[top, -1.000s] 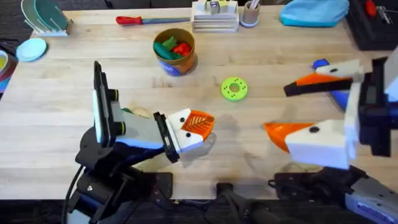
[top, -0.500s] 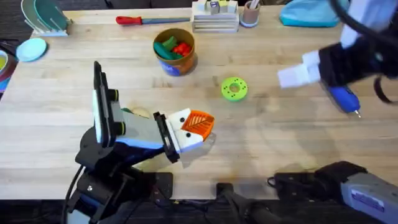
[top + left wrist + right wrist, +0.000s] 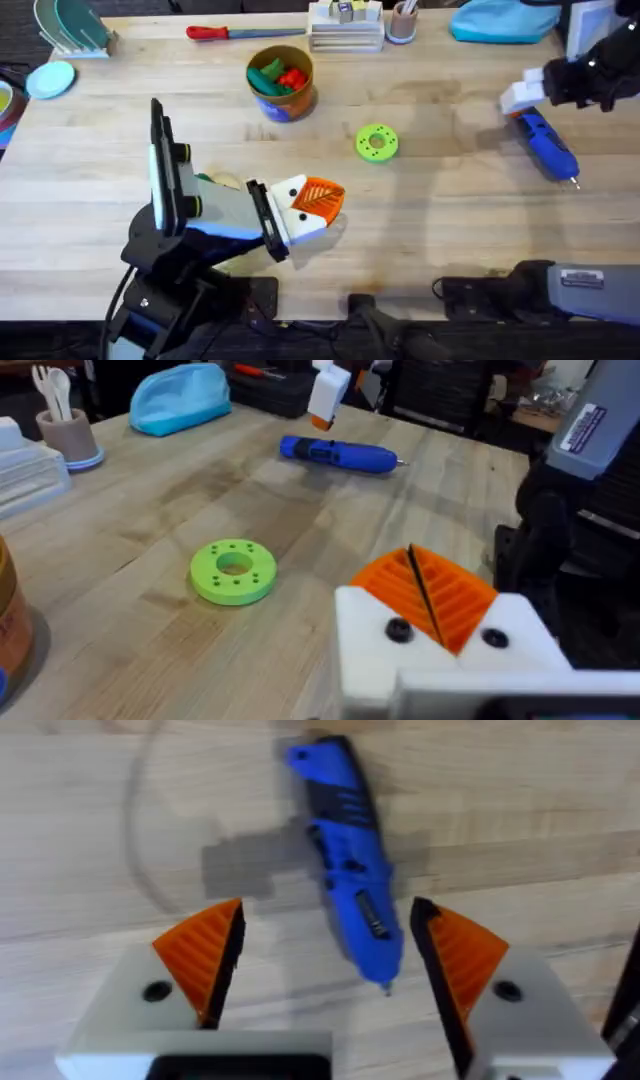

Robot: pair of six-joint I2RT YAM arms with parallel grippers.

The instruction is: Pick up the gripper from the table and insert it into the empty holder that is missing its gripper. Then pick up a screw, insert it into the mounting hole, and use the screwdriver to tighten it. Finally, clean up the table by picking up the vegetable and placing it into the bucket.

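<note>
My left gripper (image 3: 322, 201) rests low over the near-middle table, shut, its orange ribbed pads (image 3: 440, 595) pressed together in the white holder (image 3: 440, 660). Dark screw heads show in that holder. I see no separate loose gripper piece or screw. The blue screwdriver (image 3: 548, 152) lies flat at the far right. My right gripper (image 3: 528, 95) hangs just above its rear end, open, and the screwdriver (image 3: 350, 880) lies between the spread pads (image 3: 205, 945) without touching them. A pale vegetable (image 3: 222, 182) peeks out beside the left arm. The bucket (image 3: 283, 97) stands at the back middle.
A green ring (image 3: 377, 142) lies mid-table. The bucket holds green and red toys. A red-handled screwdriver (image 3: 225, 32), a white stack (image 3: 345, 30), a cup (image 3: 402, 25) and a blue pouch (image 3: 505, 20) line the back edge.
My right arm has swung from over the right-middle of the table out to the far right, ending above the blue screwdriver. The left arm has not moved.
</note>
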